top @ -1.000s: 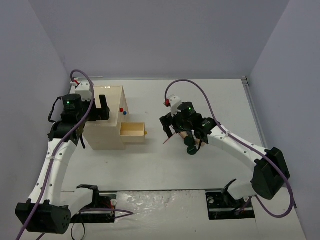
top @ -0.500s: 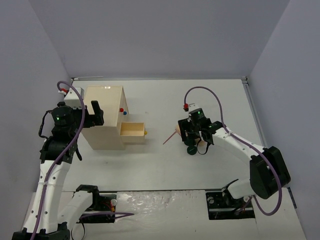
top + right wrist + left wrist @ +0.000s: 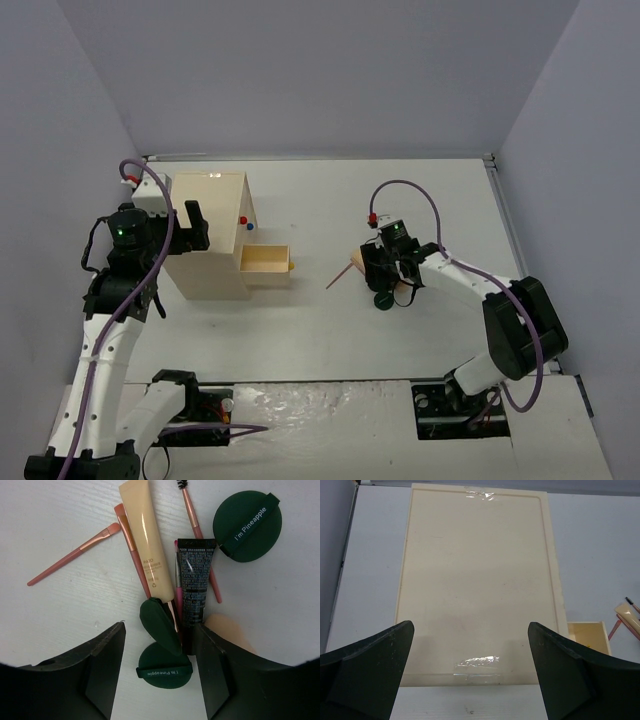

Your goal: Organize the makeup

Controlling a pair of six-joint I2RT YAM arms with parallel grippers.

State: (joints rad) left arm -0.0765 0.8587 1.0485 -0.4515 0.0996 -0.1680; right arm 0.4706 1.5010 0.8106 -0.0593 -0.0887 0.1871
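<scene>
- The right gripper (image 3: pixel 160 632) is hanging half-open, jaws straddling the dark green puffs (image 3: pixel 164 667), seemingly gripping nothing.
- The beige tube (image 3: pixel 142 540) and black tube (image 3: pixel 194 580) are lying side by side, pointing lengthwise away from it.
- The left gripper (image 3: pixel 470 630) is gaping wide over the cream box (image 3: pixel 475 580) on the white table (image 3: pixel 330 200), between lilac walls (image 3: pixel 320 80).

The top camera sits high behind the arm bases (image 3: pixel 465 395), facing forward and down, far enough back to take in the whole table (image 3: pixel 330 190). The left wrist camera looks past the left gripper (image 3: pixel 470 627), close above the box (image 3: pixel 475 580), with the drawer (image 3: pixel 587 635) beyond its right finger. The right wrist camera looks straight down past the right gripper (image 3: pixel 159 630), very near the makeup (image 3: pixel 192 580) between its fingers. The top view shares box, drawer and makeup with the wrist views. The left wrist view also catches some makeup at its right edge.
</scene>
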